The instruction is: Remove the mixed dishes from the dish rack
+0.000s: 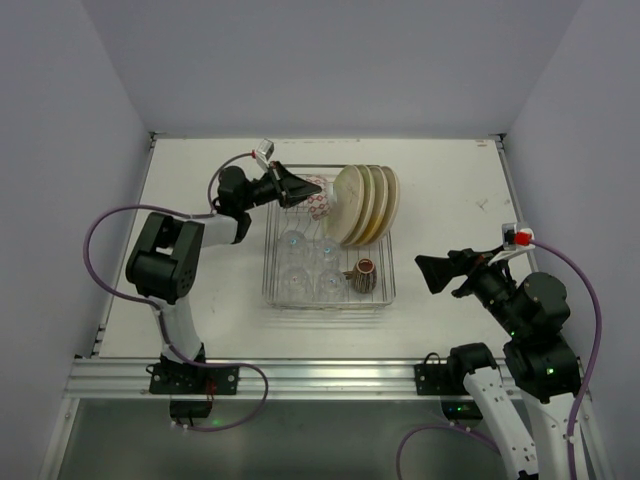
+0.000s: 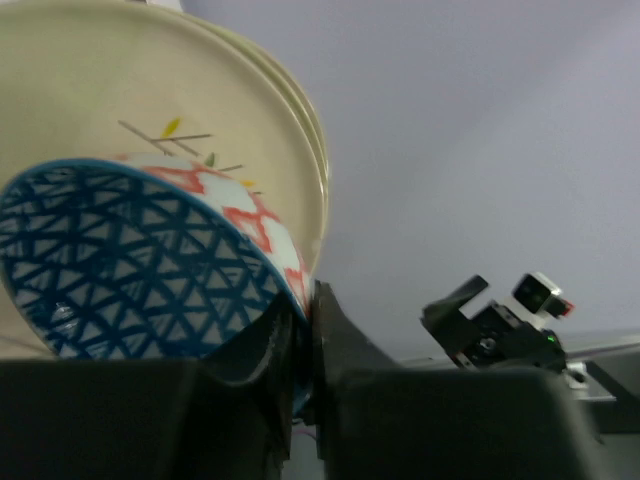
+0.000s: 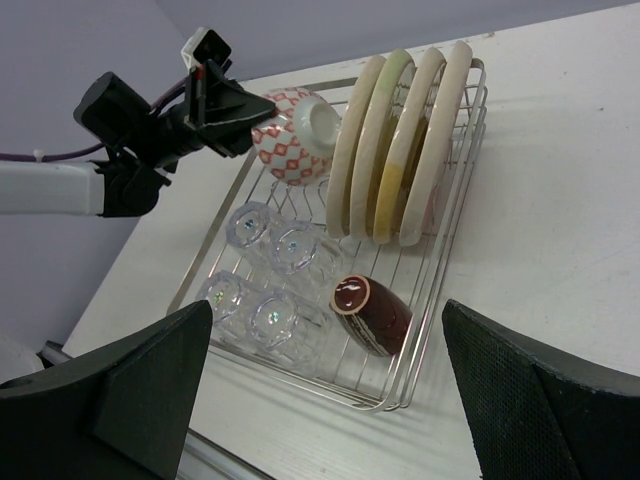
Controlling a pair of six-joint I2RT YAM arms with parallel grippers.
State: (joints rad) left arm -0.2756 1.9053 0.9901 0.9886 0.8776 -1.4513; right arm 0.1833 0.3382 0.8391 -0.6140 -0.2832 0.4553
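Left pincer is gripping the bowl by its rim; easing it off the plates should avoid chipping. Right pincer is hanging open.

The rack is bare metal wire, bright and shiny. The plates are cream ceramic with a smooth satin glaze, one of them tinged pale green. The bowl is glazed and glossy, with a small highlight on its blue-patterned inside. The mug has a dark brown, very glossy glaze. The glasses are clear and faceted. The worktop is white and matt. The right gripper has matt black, finely grained fingers, possibly rubber or plastic. A cable has a smooth purple sheath.
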